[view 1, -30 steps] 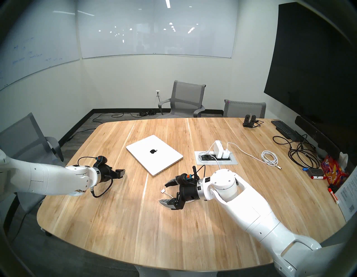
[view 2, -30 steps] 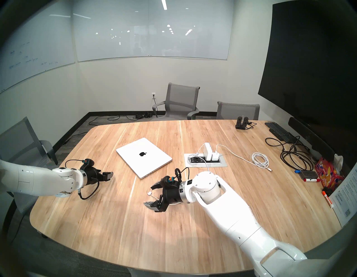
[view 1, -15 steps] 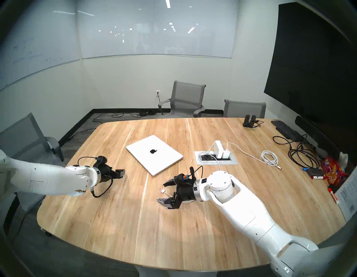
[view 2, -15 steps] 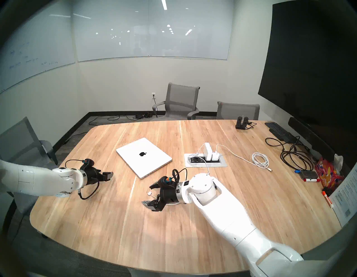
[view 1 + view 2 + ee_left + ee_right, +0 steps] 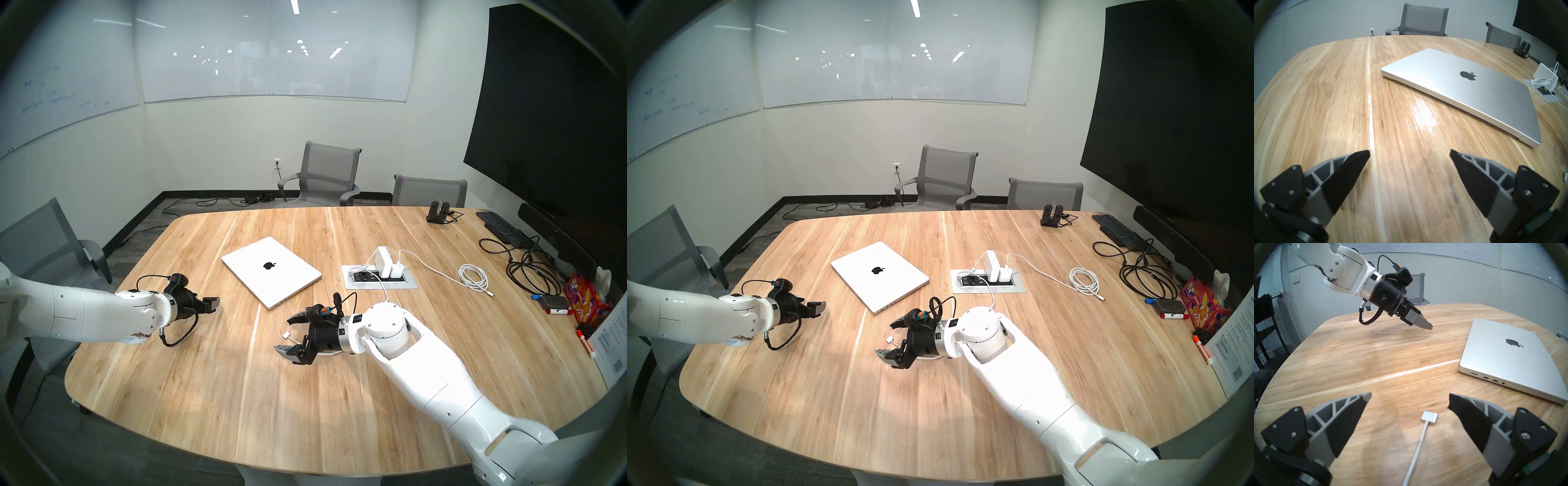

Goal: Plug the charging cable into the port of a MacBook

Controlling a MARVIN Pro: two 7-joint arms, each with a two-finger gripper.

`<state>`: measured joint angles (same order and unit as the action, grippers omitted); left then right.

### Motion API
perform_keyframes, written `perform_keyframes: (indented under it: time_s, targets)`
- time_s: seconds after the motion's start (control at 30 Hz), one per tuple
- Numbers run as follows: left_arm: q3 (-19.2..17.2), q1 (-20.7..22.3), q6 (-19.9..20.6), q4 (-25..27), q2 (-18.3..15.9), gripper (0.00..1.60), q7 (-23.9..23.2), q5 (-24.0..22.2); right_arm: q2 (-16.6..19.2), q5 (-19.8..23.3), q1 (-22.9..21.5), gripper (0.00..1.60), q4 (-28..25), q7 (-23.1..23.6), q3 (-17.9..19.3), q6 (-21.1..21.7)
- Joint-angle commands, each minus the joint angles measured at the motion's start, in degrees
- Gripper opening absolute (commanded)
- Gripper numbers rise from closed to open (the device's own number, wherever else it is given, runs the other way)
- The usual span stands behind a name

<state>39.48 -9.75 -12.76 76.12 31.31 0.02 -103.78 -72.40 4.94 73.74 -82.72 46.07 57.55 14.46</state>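
Your right fingers gape, empty, around the cable tip lying mid-surface beside the MacBook. Left fingers released too. Cord's limp: pinch the stiff connector.

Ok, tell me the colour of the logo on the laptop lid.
Black, on the silver MacBook lid; clearest in the left wrist view.

Premises: an office meeting room. The landmark is a large rounded light-wood conference table. Grey mesh office chairs stand at its far edge. Frosted glass whiteboards line the wall behind those chairs. A big black wall screen hangs to the table's right. A recessed silver power outlet panel sits in the tabletop.
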Motion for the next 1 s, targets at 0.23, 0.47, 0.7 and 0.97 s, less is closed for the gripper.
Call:
perform_keyframes:
  time_s: [0.23,0.47,0.7,0.97]
  targets:
    - [-0.56,0.79,-0.18,0.01,0.04,1.60,-0.03,0.03,1.52,0.44,5.36,1.60,-5.85,-1.82,0.51,-2.11]
    - [-0.56,0.79,-0.18,0.01,0.04,1.60,-0.02,0.03,2.38,0.57,6.36,1.60,-7.18,-1.90,0.75,-2.12]
    - [-0.57,0.79,-0.18,0.01,0.04,1.60,-0.02,0.03,2.63,0.97,6.74,1.60,-6.45,-1.67,1.12,-2.54]
    - [-0.57,0.79,-0.18,0.01,0.04,1.60,-0.02,0.04,1.76,1.36,6.81,1.60,-3.70,-1.61,1.09,-3.63]
